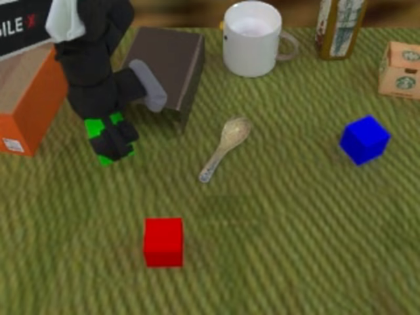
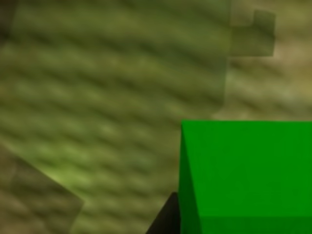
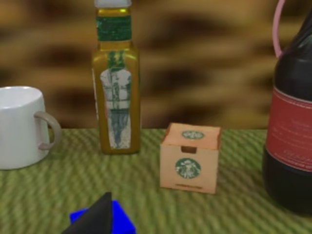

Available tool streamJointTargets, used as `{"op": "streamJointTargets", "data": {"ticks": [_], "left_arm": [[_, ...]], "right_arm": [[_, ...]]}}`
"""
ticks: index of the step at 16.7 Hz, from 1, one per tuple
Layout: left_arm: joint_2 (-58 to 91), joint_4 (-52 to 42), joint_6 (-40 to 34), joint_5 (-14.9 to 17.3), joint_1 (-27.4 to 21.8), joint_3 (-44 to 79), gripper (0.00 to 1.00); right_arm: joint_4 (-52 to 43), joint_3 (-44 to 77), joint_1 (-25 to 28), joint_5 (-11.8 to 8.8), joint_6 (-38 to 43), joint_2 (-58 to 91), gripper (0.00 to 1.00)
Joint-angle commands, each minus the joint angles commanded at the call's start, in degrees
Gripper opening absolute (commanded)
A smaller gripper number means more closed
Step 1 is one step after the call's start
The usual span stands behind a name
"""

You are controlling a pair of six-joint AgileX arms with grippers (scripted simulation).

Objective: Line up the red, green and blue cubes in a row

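Mug (image 1: 252, 38) stands empty at the table's far edge; left gripper (image 1: 110, 140) pinches green cube (image 1: 96, 126).

Green cube (image 1: 97, 126) largely covered by the left gripper (image 1: 113, 141), its jaws' state unclear, bottle (image 1: 339, 26) top cut off by the top view's edge, blue cube (image 3: 117, 220) partly cropped in the right wrist view

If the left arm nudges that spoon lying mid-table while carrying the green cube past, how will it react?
The spoon lies loose on the woven mat, touching nothing, so it would probably pivot or skid. Its rounded bowl suggests it may rock. It looks glossy and hard, likely slippery. The left gripper sits over the green cube.
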Motion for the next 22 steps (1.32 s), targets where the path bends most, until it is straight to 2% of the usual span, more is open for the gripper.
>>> {"op": "streamJointTargets", "data": {"ticks": [2,4,10,13,19,22], "left_arm": [[-0.2,-0.1,-0.1,0.0,-0.9,-0.1,0.0],[-0.8,-0.3,-0.3,0.0,-4.2,-0.5,0.0],[-4.5,-1.4,-1.9,0.1,-22.3,-3.6,0.0],[-6.2,-1.5,-2.7,0.0,-28.7,-4.9,0.0],[-6.4,-1.3,-2.8,0.0,-29.7,-5.1,0.0],[-5.2,2.8,-2.8,0.0,-30.0,-7.8,0.0]], "right_arm": [[0.0,0.0,0.0,0.0,0.0,0.0,1.0],[0.0,0.0,0.0,0.0,0.0,0.0,1.0],[0.0,0.0,0.0,0.0,0.0,0.0,1.0],[0.0,0.0,0.0,0.0,0.0,0.0,1.0],[0.0,0.0,0.0,0.0,0.0,0.0,1.0],[0.0,0.0,0.0,0.0,0.0,0.0,1.0]]}}
